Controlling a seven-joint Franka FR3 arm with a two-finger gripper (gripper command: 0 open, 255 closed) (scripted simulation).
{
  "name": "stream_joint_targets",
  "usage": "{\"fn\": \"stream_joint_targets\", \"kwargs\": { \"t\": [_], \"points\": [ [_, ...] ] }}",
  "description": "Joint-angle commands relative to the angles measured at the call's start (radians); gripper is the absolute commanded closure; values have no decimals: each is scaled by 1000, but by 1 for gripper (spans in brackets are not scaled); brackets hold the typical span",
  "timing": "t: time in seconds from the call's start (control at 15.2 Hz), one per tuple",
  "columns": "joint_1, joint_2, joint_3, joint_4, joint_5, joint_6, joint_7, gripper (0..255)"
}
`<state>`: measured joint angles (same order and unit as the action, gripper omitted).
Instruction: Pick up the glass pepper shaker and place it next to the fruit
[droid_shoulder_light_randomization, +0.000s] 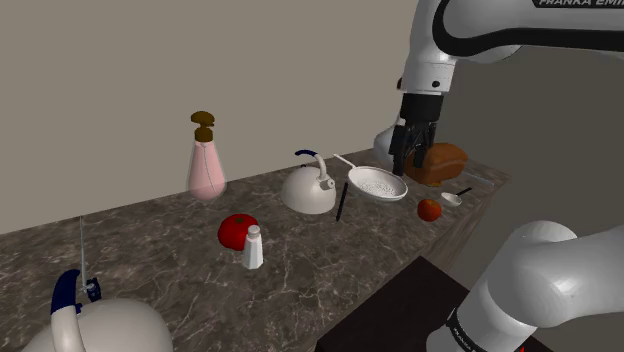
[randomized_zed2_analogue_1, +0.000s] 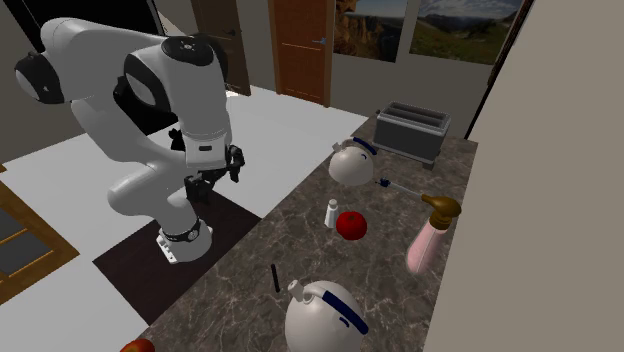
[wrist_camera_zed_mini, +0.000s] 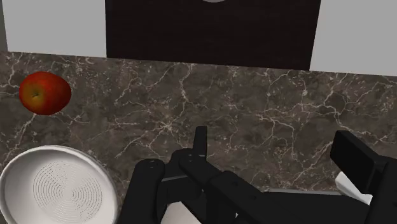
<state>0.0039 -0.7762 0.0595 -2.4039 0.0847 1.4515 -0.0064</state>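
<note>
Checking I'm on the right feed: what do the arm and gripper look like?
The arm is glossy white, built of rounded, bulbous links with dark joints between them. Lettering that begins FRANKA EMI runs along one link. The gripper is all black, with two fingers.

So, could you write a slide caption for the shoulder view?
Open jaws hang by the strainer; the shaker stands far off beside the tomato.

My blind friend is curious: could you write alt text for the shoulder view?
A white robot arm's black gripper hangs above a dark marbled counter, near a white strainer. Nearer the camera, a small white shaker stands beside a red tomato.
</note>
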Motion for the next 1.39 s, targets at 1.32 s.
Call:
{"fn": "stream_joint_targets", "kwargs": {
  "t": [1.32],
  "points": [
    [47,495,441,105,4,547,446,0]
  ]
}}
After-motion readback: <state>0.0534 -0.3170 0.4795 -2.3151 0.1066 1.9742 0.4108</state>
